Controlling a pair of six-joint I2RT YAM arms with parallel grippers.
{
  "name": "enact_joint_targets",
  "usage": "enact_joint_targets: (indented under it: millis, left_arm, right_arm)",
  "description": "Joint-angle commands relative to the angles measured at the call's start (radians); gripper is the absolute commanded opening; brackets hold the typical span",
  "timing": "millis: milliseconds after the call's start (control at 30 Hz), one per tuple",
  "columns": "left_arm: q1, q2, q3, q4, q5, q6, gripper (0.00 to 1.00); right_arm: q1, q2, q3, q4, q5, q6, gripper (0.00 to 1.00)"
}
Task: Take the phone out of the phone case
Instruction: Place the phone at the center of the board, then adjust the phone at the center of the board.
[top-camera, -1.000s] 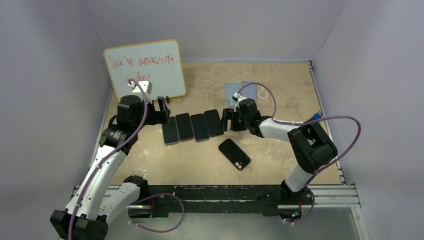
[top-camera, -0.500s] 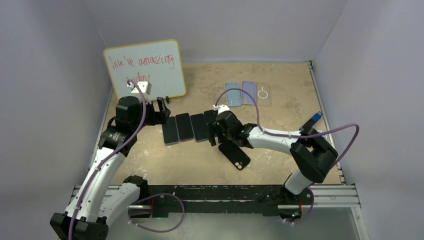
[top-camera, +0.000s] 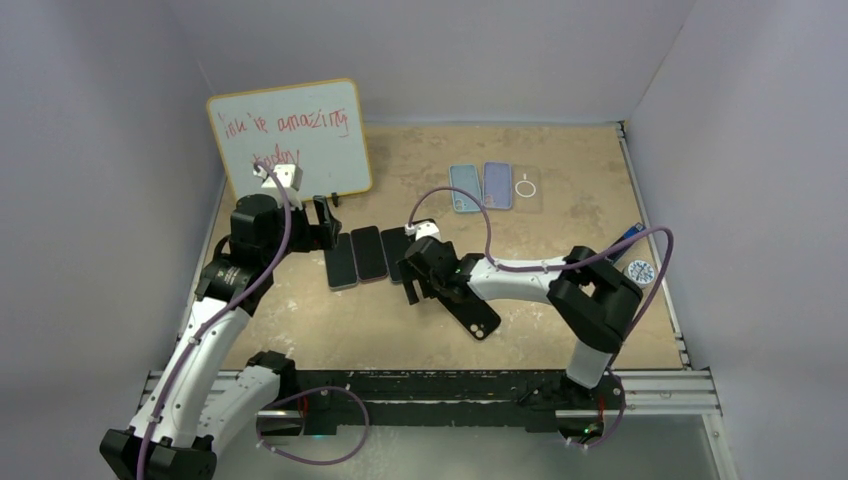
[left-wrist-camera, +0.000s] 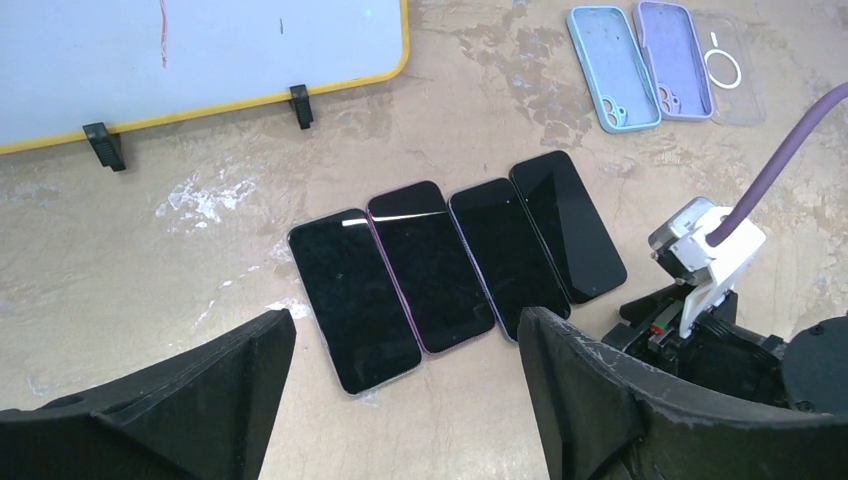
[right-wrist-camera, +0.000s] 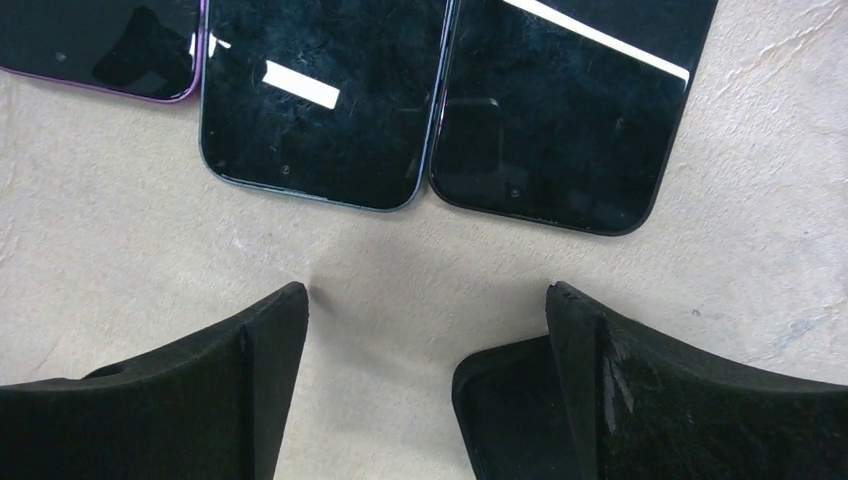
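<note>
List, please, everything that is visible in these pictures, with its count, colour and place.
whiteboard: one, white with a yellow frame and red writing, far left
phones in a row: four, dark screens up, middle of the table
black phone case: one, empty, in front of the row
empty cases: three, light blue, purple, clear, side by side at the far side
round disc: one, white and blue, right edge
table: one, beige
left gripper: open, at the row's left end
right gripper: open, at the row's right end
</note>
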Motion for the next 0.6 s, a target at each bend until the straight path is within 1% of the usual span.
enact_joint_targets:
  millis: [0,333,467,567]
  left_arm:
    - [0.008,-0.017,-0.003,0.037,0.006,0.014,0.86]
    - [0.008,-0.02,-0.001,0.032,-0.008,0.015,0.86]
    - [0.008,-0.022,0.003,0.028,-0.014,0.02,0.86]
    - [0.007,-0.028,0.004,0.02,-0.029,0.028,0.86]
  right_arm:
    - [0.008,0.032,0.052,-0.011,0.051,0.023,0.89]
    - [0.008,0.109,0.095,0.031,0.082,0.033,0.9]
    - [0.006,0.106,0.098,0.051,0.083,0.039,0.9]
    - [0.003,0.071,0.077,0.052,0.047,0.041,0.91]
